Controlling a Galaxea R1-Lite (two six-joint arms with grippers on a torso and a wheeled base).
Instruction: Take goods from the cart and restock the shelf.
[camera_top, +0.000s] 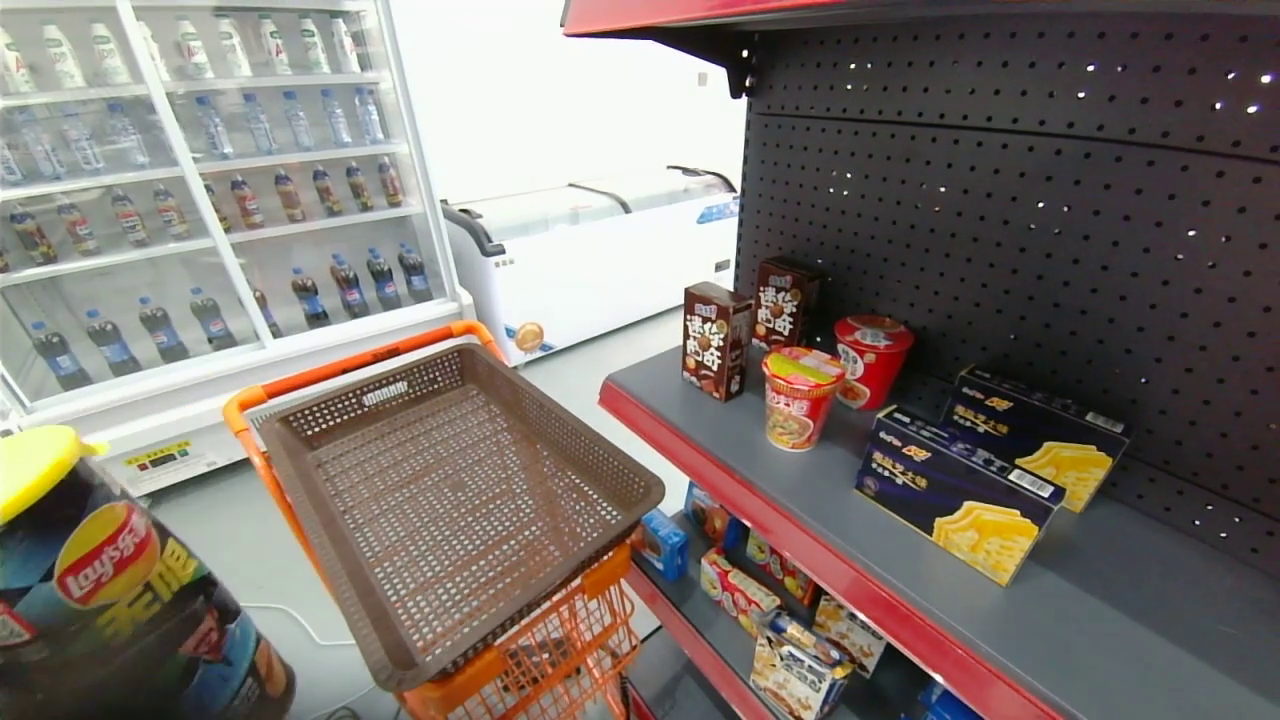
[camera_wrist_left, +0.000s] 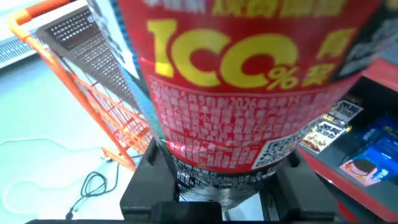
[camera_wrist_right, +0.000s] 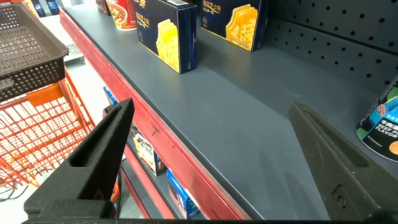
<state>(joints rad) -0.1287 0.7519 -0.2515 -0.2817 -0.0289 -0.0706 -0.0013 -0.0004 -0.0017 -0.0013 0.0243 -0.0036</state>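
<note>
The left hand (camera_wrist_left: 219, 173) seems clamped on the chip canister (camera_top: 110, 590), so carry it upright past the cart basket (camera_top: 450, 490) to bare shelf (camera_top: 1100, 600), clear of the open right hand (camera_wrist_right: 211, 112).

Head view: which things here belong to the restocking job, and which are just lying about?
Job in hand: chip can held in the left gripper; cart; shelf.
Just lying about: drinks fridge; chest freezer.

A shop: glass-fronted drinks cooler (camera_top: 200, 385), chest freezer (camera_top: 590, 270), a goods-stocked shelf (camera_top: 1100, 610) and an orange shopping cart (camera_top: 330, 372).
</note>
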